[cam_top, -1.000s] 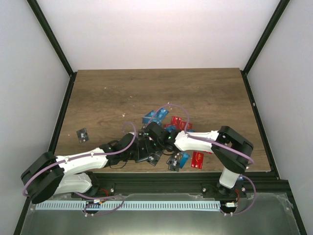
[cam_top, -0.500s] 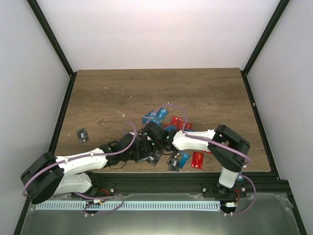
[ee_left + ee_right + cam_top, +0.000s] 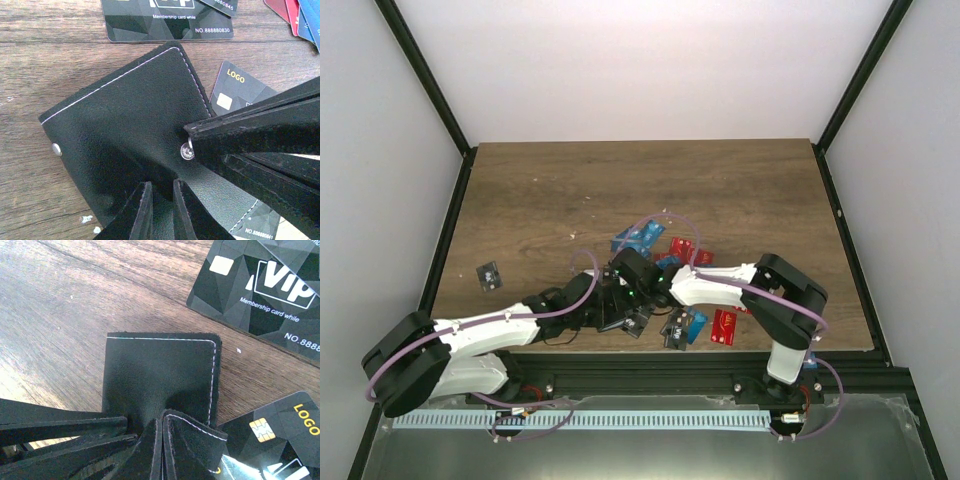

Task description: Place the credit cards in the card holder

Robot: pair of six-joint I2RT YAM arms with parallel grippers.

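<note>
Looking down the left wrist camera, I see the left gripper (image 3: 162, 191) nearly closed, its jaws a slit apart with a fold of the black holder (image 3: 120, 115) pinched between them. The holder lies tilted on the wood surface (image 3: 40, 45) right at its fingertips, with white stitching along the edges. A snap (image 3: 187, 150) sits by the tip of the right gripper (image 3: 161, 424), which comes in from the right. On the right wrist camera that gripper's jaws are all but together, clamped on a raised flap of the holder. Just past both grippers lie a VIP card (image 3: 167, 20) and a LOGO card (image 3: 240, 87), the LOGO card just beside the holder's edge. From above, blue cards (image 3: 638, 238) lie beyond the grippers, a red card (image 3: 725, 325) lies back beside the right arm, and one black card (image 3: 488, 275) sits well off to the left gripper's left.
</note>
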